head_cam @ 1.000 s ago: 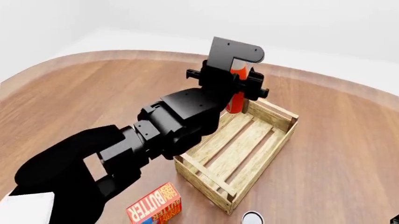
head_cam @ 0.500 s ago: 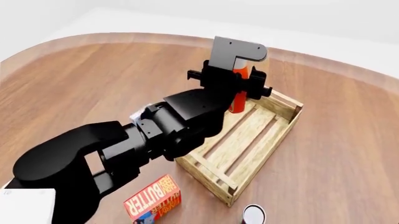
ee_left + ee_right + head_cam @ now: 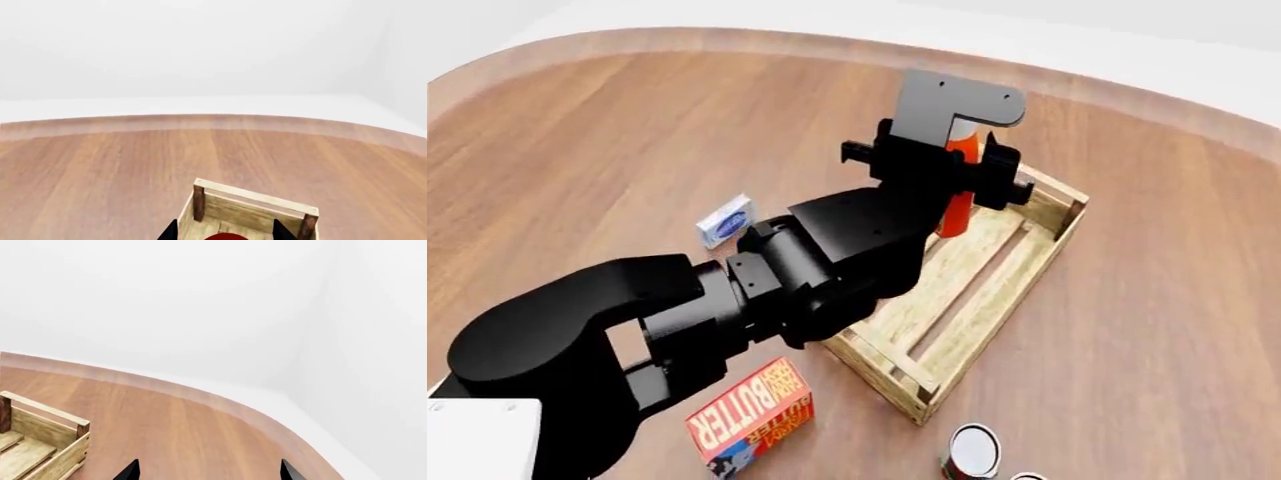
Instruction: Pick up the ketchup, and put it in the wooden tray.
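My left gripper (image 3: pixel 957 172) is shut on the ketchup (image 3: pixel 961 190), a red-orange bottle held upright with its base down in the far end of the wooden tray (image 3: pixel 1004 300). In the left wrist view the red bottle (image 3: pixel 225 237) shows between the two dark fingertips (image 3: pixel 171 231), just in front of the tray's far wall (image 3: pixel 257 206). I cannot tell whether the bottle touches the slats. My right gripper (image 3: pixel 209 473) is open and empty over bare wood, with the tray's corner (image 3: pixel 40 440) off to one side. It is out of the head view.
A red-and-orange butter box (image 3: pixel 751 420) lies near the tray's near-left corner. A small blue-and-white box (image 3: pixel 725 220) lies left of my arm. A can (image 3: pixel 972 452) stands by the tray's near end. The table's curved edge (image 3: pixel 827 42) runs behind.
My left arm has carried the ketchup from the tray's far-left edge to inside its far end. The head view has shifted, showing more of the near table and the can.
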Motion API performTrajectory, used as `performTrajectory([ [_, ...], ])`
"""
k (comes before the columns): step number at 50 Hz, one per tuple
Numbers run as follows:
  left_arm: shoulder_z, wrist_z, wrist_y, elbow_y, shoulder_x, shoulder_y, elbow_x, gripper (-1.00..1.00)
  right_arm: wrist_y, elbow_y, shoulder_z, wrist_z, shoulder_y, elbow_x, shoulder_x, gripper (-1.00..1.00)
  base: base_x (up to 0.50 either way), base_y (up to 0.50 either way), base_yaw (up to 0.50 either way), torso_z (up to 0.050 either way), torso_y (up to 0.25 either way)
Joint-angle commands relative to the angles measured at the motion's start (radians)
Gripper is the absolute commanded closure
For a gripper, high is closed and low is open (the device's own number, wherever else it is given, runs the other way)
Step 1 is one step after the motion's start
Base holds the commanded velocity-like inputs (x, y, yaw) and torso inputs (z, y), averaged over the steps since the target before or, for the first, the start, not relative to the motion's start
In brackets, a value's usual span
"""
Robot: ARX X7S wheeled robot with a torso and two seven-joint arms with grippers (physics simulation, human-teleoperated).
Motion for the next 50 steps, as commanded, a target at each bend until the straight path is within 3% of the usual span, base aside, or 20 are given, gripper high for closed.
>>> performTrajectory([
  [1,-0.008,-0.005,0.008,0.008,0.0,-0.007,0.045,1.0,0.006,0.0,0.0,0.027,0.0,0.004,0.004,-1.0,0.0,0.0,0.0,0.0,-0.117],
  [50,-0.009,0.021,0.032,0.002,0.0,-0.006,0.06,1.0,0.02,0.0,0.001,0.07,0.0,0.013,0.013,-1.0,0.0,0.0,0.0,0.0,-0.12],
])
